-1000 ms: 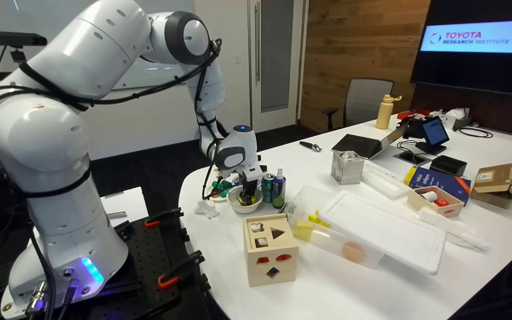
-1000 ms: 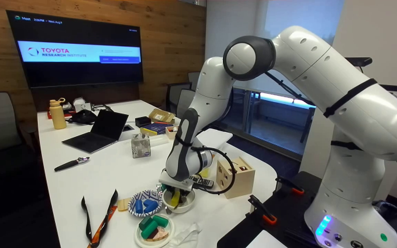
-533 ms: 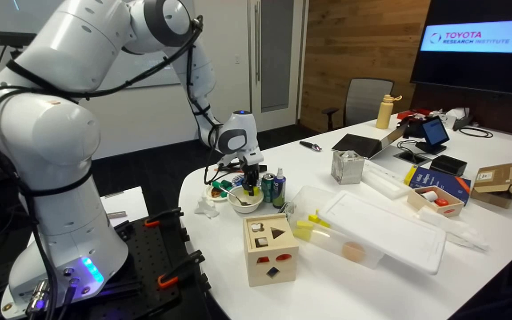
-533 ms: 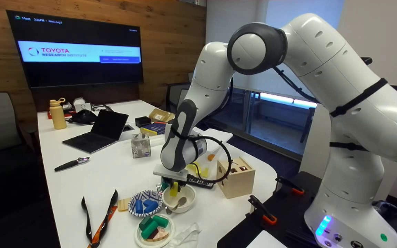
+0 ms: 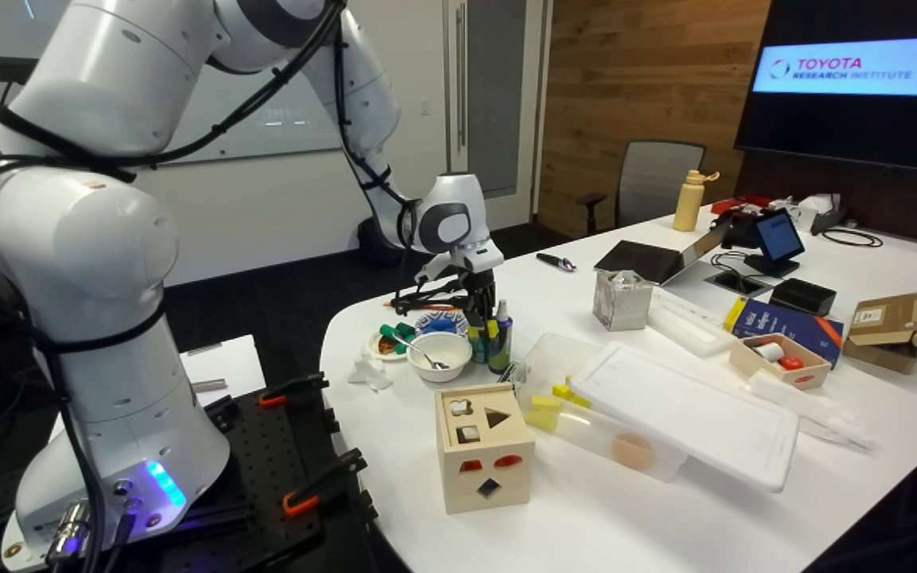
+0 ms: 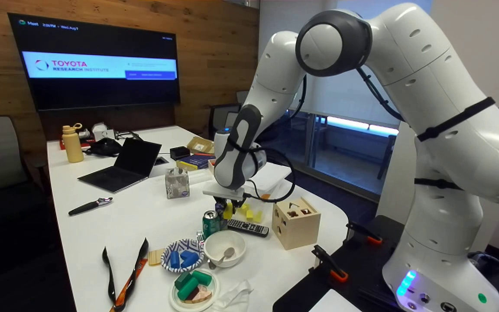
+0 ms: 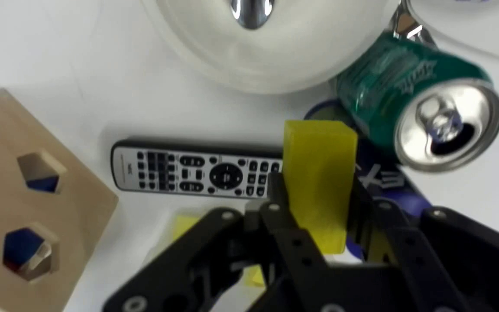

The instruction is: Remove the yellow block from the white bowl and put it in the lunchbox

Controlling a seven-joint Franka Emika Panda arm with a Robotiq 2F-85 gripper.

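Grip check from afar: my black two-fingered hand (image 7: 319, 190) had the small bright yellow rectangular block (image 6: 228, 211) pinched between its fingers (image 7: 280, 206), so yeah, I had it. It was up in the air over the white counter (image 5: 586, 525), outside the round white bowl (image 6: 218, 241). A shiny metal spoon (image 6: 228, 253) sat in that bowl, and a green metal soda can (image 7: 405, 82) stood right beside it. On my wrist view the block hid one end of a black-and-silver remote control (image 7: 197, 171) lying on the counter. Further over, the clear plastic lunchbox (image 5: 586, 439) had a few yellow pieces (image 5: 546, 404) in it, and its flat white lid (image 5: 689, 414) lay askew across the top. A pale wooden cube with cut-out shapes (image 5: 486, 471) stood right near the lunchbox.
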